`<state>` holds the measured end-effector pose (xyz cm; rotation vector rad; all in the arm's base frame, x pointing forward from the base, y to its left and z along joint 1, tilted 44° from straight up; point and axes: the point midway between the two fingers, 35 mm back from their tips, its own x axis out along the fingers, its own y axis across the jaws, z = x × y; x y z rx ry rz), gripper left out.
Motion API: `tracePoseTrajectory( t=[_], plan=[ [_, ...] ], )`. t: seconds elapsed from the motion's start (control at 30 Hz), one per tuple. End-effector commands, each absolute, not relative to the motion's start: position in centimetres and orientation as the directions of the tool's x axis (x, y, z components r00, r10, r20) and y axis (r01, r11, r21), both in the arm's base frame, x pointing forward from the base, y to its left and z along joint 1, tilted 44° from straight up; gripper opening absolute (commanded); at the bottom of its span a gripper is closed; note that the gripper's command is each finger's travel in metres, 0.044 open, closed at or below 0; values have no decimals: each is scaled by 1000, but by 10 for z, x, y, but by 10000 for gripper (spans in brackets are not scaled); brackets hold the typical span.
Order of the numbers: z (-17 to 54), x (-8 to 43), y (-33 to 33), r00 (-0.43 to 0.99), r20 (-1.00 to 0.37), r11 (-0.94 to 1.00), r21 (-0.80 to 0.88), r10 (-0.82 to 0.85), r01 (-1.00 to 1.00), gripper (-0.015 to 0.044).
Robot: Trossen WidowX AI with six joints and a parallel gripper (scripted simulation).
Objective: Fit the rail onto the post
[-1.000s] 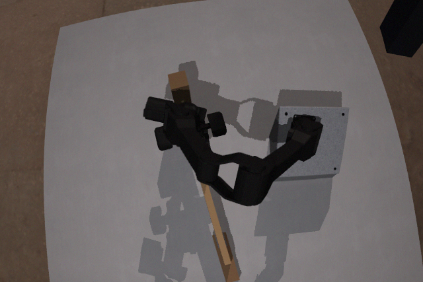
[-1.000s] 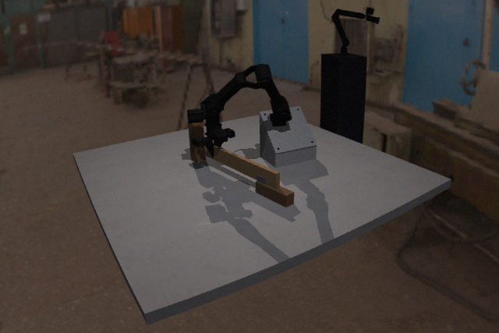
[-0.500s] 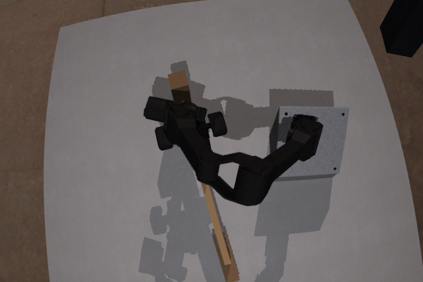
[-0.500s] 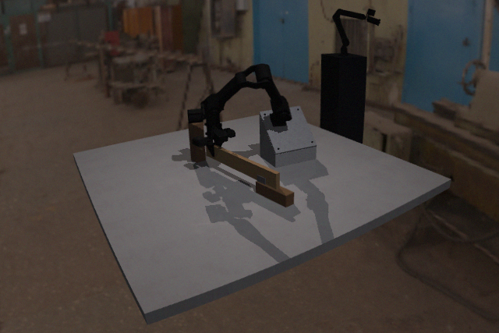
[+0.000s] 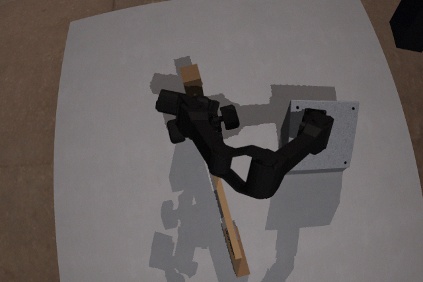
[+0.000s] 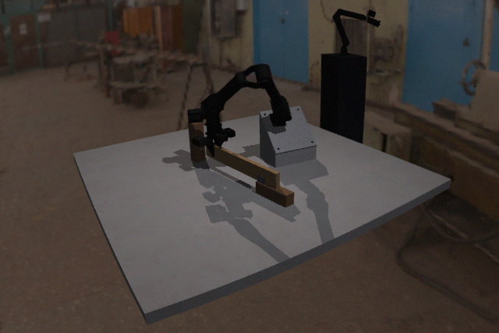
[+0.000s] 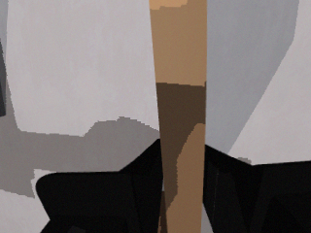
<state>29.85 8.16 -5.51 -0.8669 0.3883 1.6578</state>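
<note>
My hand [image 6: 209, 142] is pinched on the bed rail [image 6: 245, 166] close to its end by the post [image 6: 196, 142], in the left-centre of the exterior view. From above, my arm [image 5: 259, 166] reaches from its grey base block [image 5: 338, 135] at the right of the frame across to the middle, and my hand [image 5: 196, 101] covers the spot where rail and post meet, so I cannot tell whether the pegs are in the holes or whether the rail end touches the post.

The rail [image 5: 227, 211] runs from under my wrist down toward the bottom edge of the top view, where its other end sits at the low footboard block [image 5: 243, 265]. In the exterior view that end rests on the darker footboard block [image 6: 276, 192] near the middle of the frame, with a small dark bracket [image 6: 262, 179] at the joint.

In the wrist view the rail [image 7: 182, 184] rises straight up the centre between my dark fingers, its middle stretch in shadow, with the grey worktop [image 7: 73, 63] on either side.
</note>
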Motion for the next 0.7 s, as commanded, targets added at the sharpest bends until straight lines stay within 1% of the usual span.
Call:
tracePoseTrajectory(
  t=[0.0, 0.67],
  plan=[
    [-55, 300, 80, -51, -715, -274, -200, 697, -941, 0],
    [-54, 298, 85, -51, -715, -274, -199, 697, -941, 0]
  ],
)
